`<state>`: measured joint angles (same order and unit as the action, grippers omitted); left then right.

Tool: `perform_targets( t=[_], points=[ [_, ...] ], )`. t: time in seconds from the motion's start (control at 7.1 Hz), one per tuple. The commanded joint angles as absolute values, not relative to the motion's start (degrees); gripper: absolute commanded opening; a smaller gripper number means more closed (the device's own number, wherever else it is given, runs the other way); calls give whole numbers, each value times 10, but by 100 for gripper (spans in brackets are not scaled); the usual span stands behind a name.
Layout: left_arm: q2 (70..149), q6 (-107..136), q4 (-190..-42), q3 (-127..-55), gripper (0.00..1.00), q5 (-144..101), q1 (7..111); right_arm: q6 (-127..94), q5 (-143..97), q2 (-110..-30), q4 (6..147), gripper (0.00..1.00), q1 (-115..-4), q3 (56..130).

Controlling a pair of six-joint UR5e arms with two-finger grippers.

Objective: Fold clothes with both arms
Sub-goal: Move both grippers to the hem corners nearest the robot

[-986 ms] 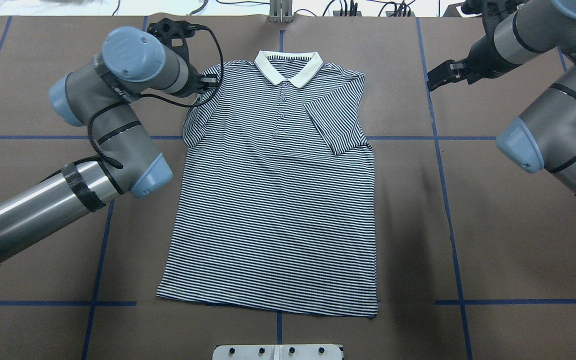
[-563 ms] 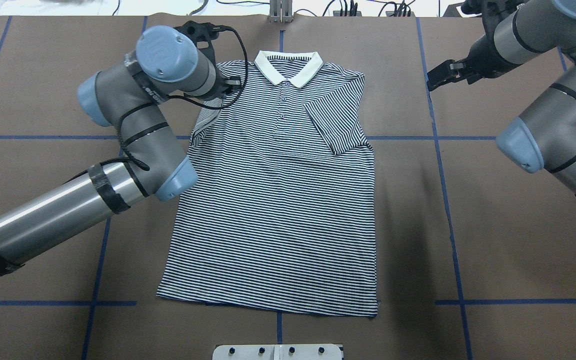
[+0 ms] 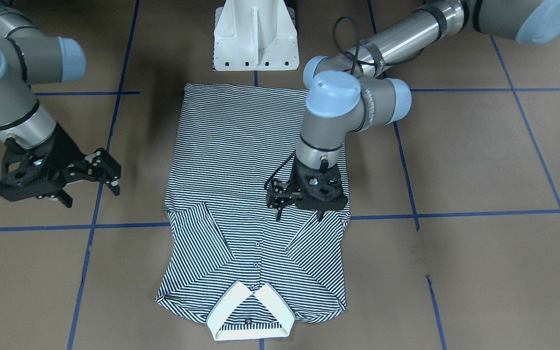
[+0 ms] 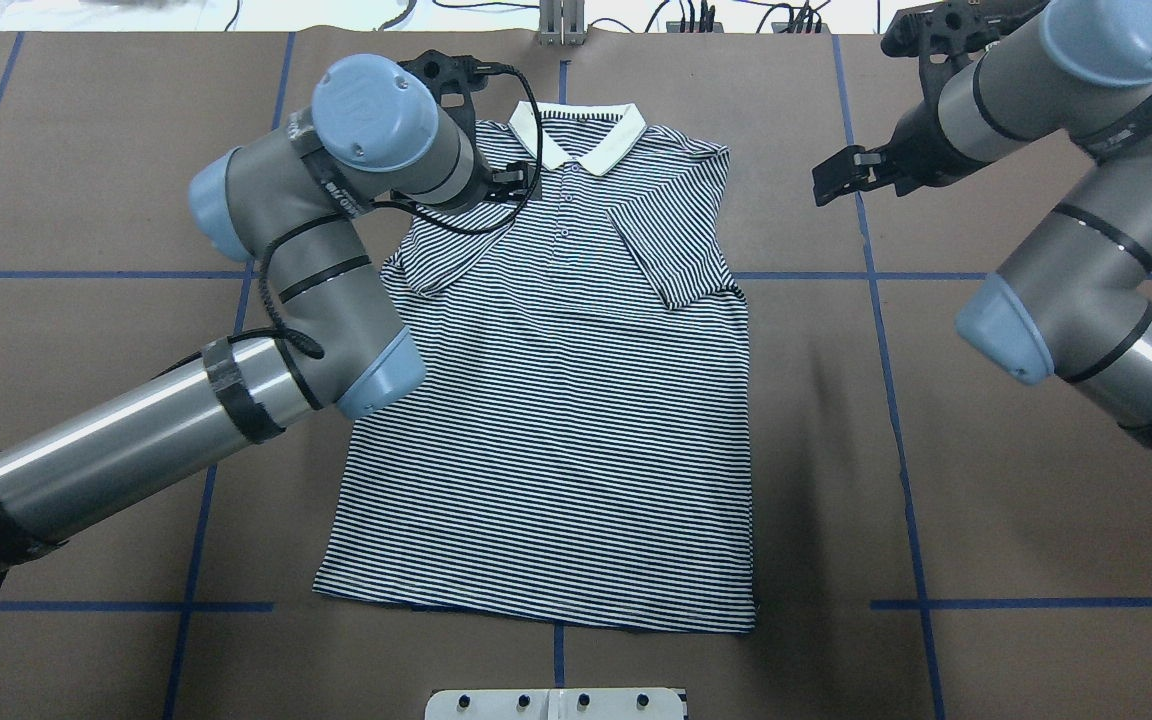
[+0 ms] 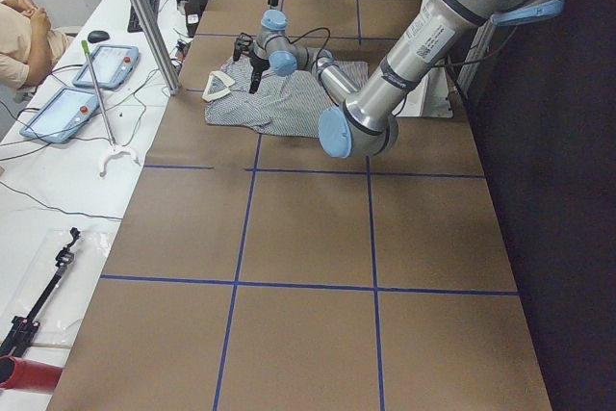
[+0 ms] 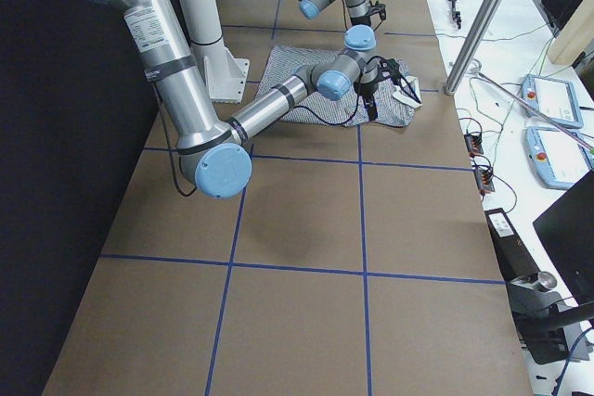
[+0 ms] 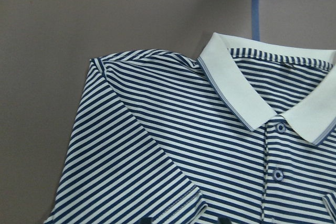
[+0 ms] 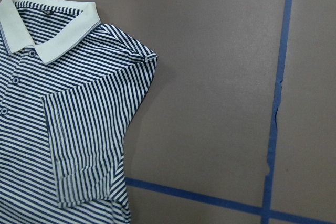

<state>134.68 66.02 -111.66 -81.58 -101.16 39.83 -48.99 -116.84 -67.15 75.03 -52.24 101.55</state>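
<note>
My left gripper has swept the left sleeve inward across the polo shirt lying mid-surface, to narrow it for folding; I cannot tell its grip, while my right gripper is moving, apart beside the shirt.

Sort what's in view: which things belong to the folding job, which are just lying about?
Job: navy-and-white striped polo shirt with cream collar; black two-finger left gripper; black two-finger right gripper.
Lying about: white metal pedestal base; blue tape grid lines; two blue-framed tablets on the white side bench.
</note>
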Motion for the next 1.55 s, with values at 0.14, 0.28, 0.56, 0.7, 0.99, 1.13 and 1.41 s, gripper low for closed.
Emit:
perform_targets(
  t=[0.14,0.28,0.56,0.7,0.99,1.13,1.41],
  points=[
    [1170,663,-1104,-1062,100,-1018,335,-779,-960,-756,757,97,-279,1165],
    [1112,711,-1106,-1124,100,-1013,304,-868,-888,-770,768,90,-191,1193],
    [1051,763,-1116,-1146,100,-966,211,-986,-787,-771,842,81,-66,1226],
    [1028,806,-1128,-1147,100,-939,174,-995,-768,-773,852,81,-38,1227],
    [963,864,-1163,-1143,74,-894,115,-998,-753,-772,853,81,-26,1227],
    [949,867,-1167,-1143,72,-893,106,-998,-752,-772,853,81,-26,1227],
    [949,873,-1166,-1146,71,-891,93,-998,-748,-773,853,82,-25,1227]
  ],
)
